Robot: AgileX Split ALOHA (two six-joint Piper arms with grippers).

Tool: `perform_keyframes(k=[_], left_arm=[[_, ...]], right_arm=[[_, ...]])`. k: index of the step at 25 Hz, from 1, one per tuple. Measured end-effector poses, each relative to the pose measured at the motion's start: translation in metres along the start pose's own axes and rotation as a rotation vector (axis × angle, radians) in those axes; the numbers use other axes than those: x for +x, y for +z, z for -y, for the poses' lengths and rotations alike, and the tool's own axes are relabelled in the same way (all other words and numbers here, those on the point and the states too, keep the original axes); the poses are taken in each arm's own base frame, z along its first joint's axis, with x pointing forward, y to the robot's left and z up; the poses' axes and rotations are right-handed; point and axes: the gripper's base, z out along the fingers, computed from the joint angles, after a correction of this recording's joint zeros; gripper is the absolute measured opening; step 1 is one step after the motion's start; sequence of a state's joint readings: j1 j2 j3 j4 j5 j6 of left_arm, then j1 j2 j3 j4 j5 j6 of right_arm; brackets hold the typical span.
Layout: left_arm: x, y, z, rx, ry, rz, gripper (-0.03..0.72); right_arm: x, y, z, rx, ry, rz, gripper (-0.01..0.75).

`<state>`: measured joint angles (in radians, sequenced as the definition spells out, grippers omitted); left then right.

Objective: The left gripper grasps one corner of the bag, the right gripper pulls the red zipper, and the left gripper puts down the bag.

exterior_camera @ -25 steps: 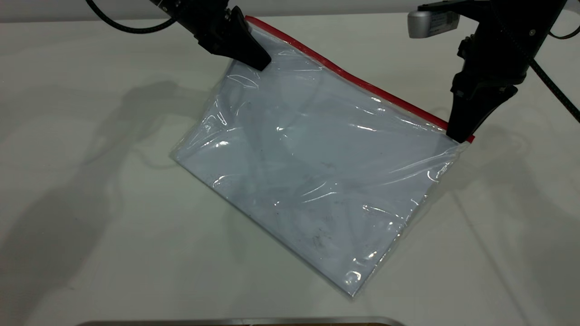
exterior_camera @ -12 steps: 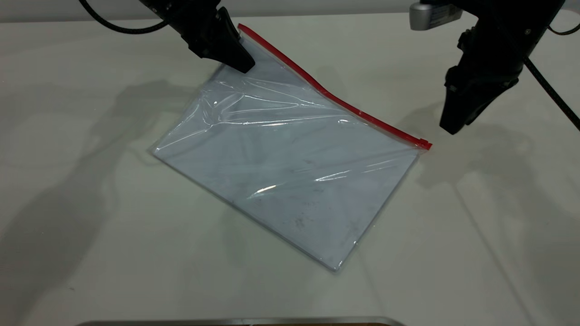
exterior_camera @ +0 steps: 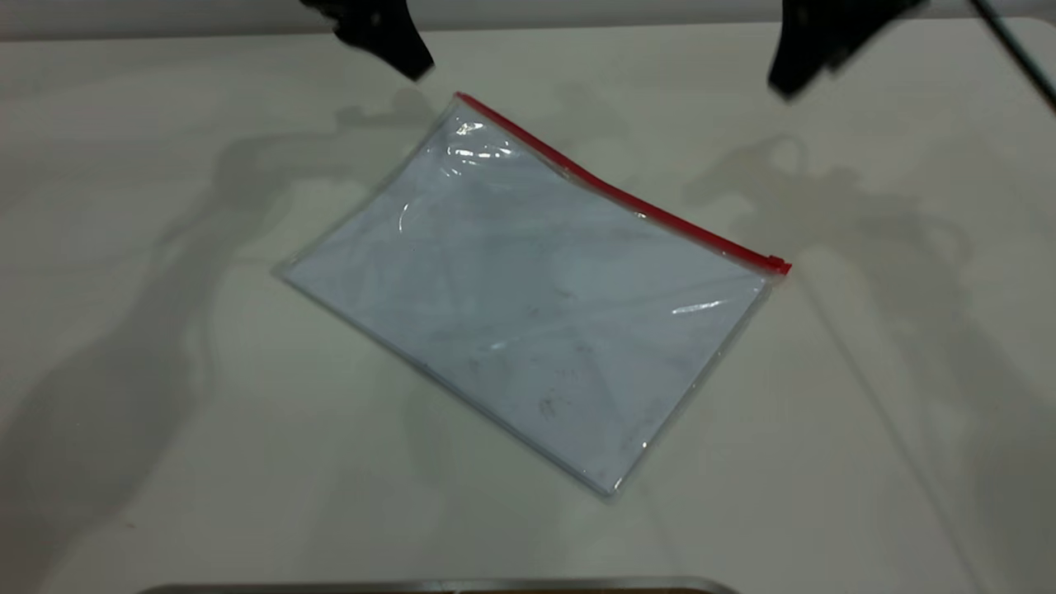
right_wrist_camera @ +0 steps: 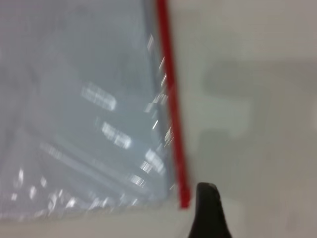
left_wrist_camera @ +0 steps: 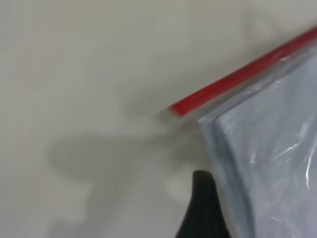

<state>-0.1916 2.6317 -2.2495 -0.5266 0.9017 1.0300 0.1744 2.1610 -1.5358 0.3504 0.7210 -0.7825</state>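
**Colleague:** Where is the bag now, and how far are you with the task?

**Me:** The bag (exterior_camera: 528, 305) lies flat on the tabletop (exterior_camera: 165, 454), in the middle and turned at an angle. The red zipper (exterior_camera: 619, 198) runs along its far edge, and the small slider tab (exterior_camera: 777, 265) sits at the right end of this strip. Nothing holds the corner of the bag (exterior_camera: 464, 103) at the far left. I judge that all three steps are finished: the strip looks drawn along its whole length, and the bag is put down.

**Colleague:** And your two arms?

**Me:** The left gripper (exterior_camera: 388, 37) is high at the far left, clear of the bag. The right gripper (exterior_camera: 813, 45) is high at the far right, well apart from the slider. I hold nothing with either one. Whether the fingers are wide or narrow, I cannot tell, because each wrist view shows only one dark fingertip (left_wrist_camera: 203, 210).

**Colleague:** Any brand or writing on the plastic?

**Me:** I can read none. I see only some dark smudges and bright reflections.
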Motion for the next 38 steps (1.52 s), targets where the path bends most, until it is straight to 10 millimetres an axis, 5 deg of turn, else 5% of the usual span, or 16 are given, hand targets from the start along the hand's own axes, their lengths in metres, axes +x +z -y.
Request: perform_keyframes(k=[5, 11, 17, 21, 29, 34, 38], left_arm=[[-0.018, -0.046, -0.01, -0.147, -0.161, -0.095, 0.638], [-0.051, -0.134, -0.004, -0.341, -0.246, -0.073, 0.605], [-0.073, -0.215, 0.013, -0.525, -0.383, 0.058, 0.584], [-0.08, -0.26, 0.03, -0.594, -0.465, 0.148, 0.584], [-0.069, -0.337, 0.089, -0.604, -0.481, 0.18, 0.583], [-0.04, -0.365, 0.135, -0.583, -0.531, 0.149, 0.582], [-0.01, -0.384, 0.176, -0.57, -0.598, 0.146, 0.582]], right_arm=[[-0.03, -0.063, -0.001, 0.066, -0.033, 0.133, 0.586], [-0.042, -0.174, -0.024, 0.155, -0.058, 0.318, 0.586], [-0.023, -0.294, -0.069, 0.231, -0.077, 0.502, 0.586], [0.007, -0.354, -0.1, 0.261, -0.05, 0.565, 0.586], [0.081, -0.431, -0.157, 0.305, 0.041, 0.601, 0.586], [0.116, -0.457, -0.183, 0.331, 0.048, 0.664, 0.585], [0.148, -0.454, -0.201, 0.324, 0.056, 0.687, 0.585]])
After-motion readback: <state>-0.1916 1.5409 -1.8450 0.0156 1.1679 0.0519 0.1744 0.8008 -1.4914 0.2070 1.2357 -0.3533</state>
